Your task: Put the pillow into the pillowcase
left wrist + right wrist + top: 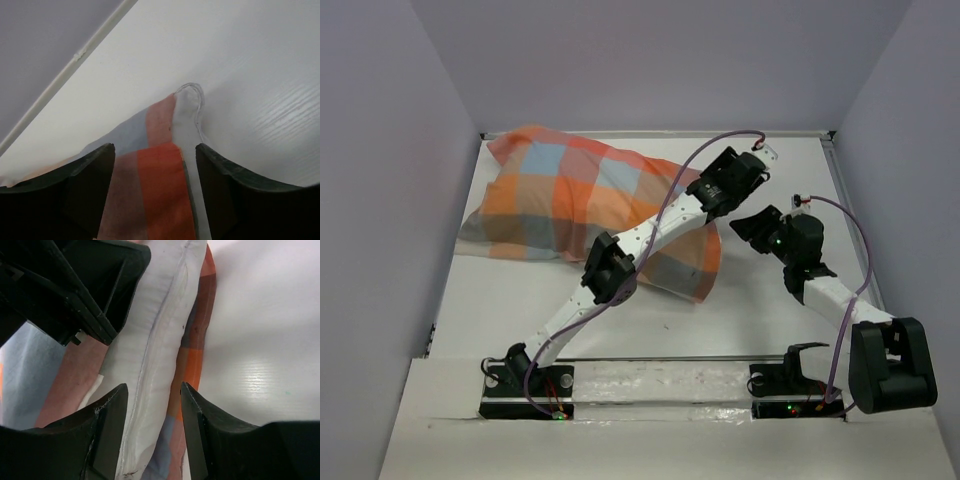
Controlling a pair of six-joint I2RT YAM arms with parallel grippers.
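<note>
The pillowcase (560,200) apparently hides most of the pillow (160,330).

The pillowcase (570,195) is thin matt woven cloth, softly creased, and the pillow (155,350) showing at its right end is plain white cloth with a stitched seam. The table (260,70) is smooth and white, with a faint wood-like grain and a mild sheen, while the left gripper (155,147) and the right gripper (152,386) are dull black plastic, slightly scuffed at the edges.

Bright, even light; soft shadows; sheen on table (260,375).
</note>
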